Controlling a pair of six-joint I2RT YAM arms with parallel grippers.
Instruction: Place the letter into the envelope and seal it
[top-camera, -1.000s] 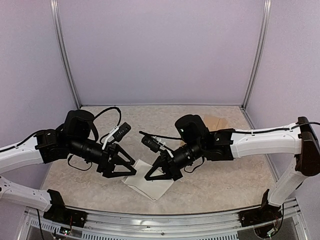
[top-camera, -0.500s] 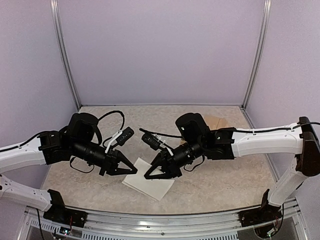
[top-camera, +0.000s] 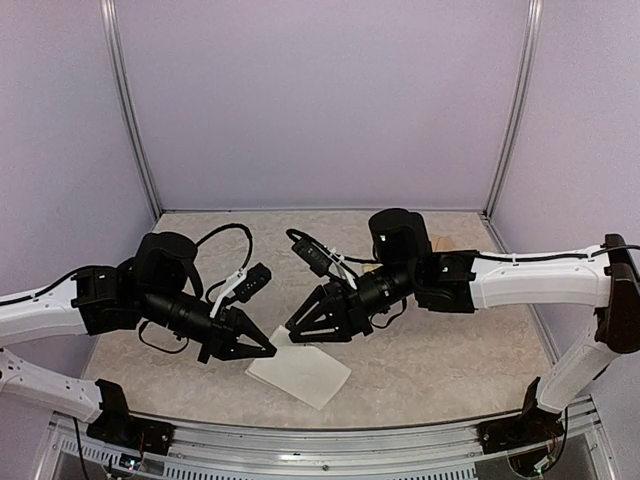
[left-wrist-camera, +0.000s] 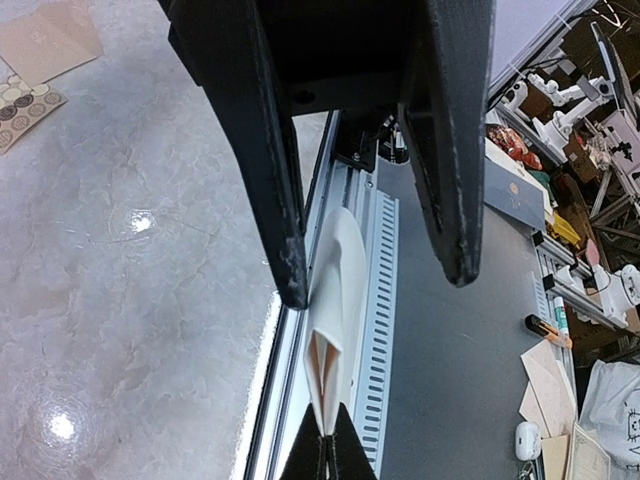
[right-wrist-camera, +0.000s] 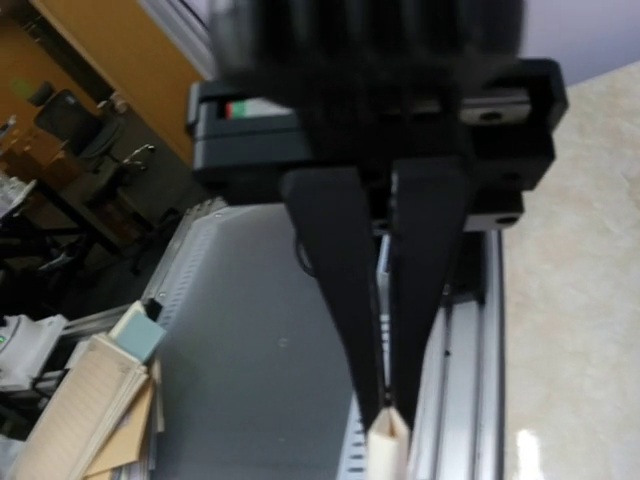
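Left end effector (top-camera: 269, 350) pinches folded letter (top-camera: 303, 373); right end effector (top-camera: 293, 334) parted.

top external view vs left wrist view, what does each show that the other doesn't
Only top external: the purple back wall and the letter's broad white face. Only left wrist: the sticker card, and the letter edge-on, showing its fold. Both: the envelope, the left gripper shut on the letter, the right gripper open.
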